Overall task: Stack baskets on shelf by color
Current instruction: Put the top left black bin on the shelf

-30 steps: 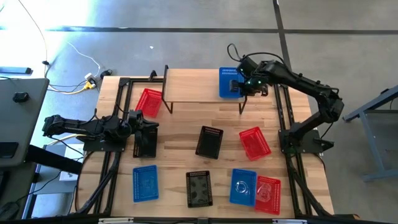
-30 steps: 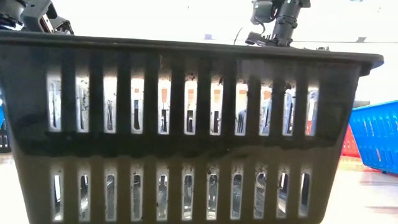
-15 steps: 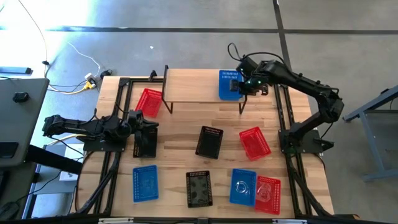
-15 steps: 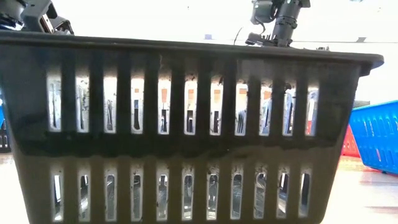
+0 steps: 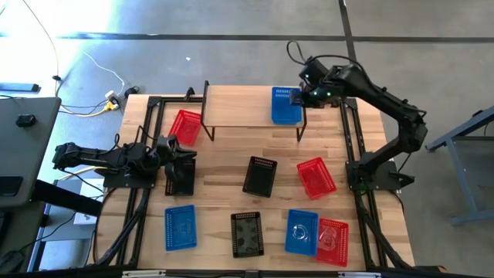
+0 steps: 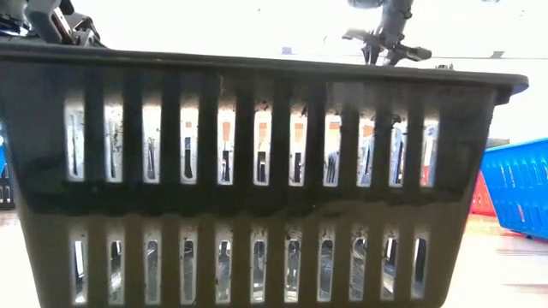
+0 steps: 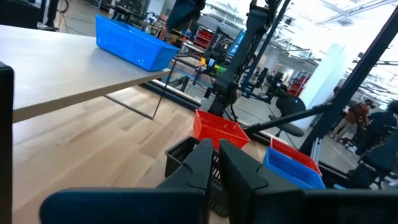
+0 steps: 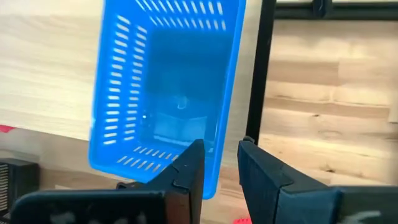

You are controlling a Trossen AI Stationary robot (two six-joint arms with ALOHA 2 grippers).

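While my right gripper point(image 5: 297, 96) hangs over the far right end of the shelf point(image 5: 239, 116), the blue basket point(image 5: 285, 106) sits on the plank just beneath and ahead of my fingertips. Through my right wrist camera the basket point(image 8: 165, 87) fills the space beyond my two dark fingers point(image 8: 186, 171), its open top facing me and its near rim just past their tips. My fingers stand a narrow gap apart and grip nothing; the basket is outside that gap, not between them. It sits at the plank's right edge, next to the shelf's black leg point(image 8: 261, 68).

My left gripper point(image 5: 176, 158) waits well above the left side of the table point(image 5: 231, 201), over a black basket point(image 5: 180, 176). From my left wrist I see my fingers point(image 7: 205, 168) drawn almost together, with only a sliver between them and nothing in it.

Off the shelf, a red basket point(image 5: 185, 126) lies by its left legs, another black basket point(image 5: 259, 175) and a red one point(image 5: 316, 177) lie mid-table, and along the near edge lie a blue basket point(image 5: 180, 227), a black one point(image 5: 247, 234), a blue one point(image 5: 302, 232) and a red one point(image 5: 333, 241). The low view is almost wholly filled by the slotted wall of a black basket point(image 6: 257, 171).
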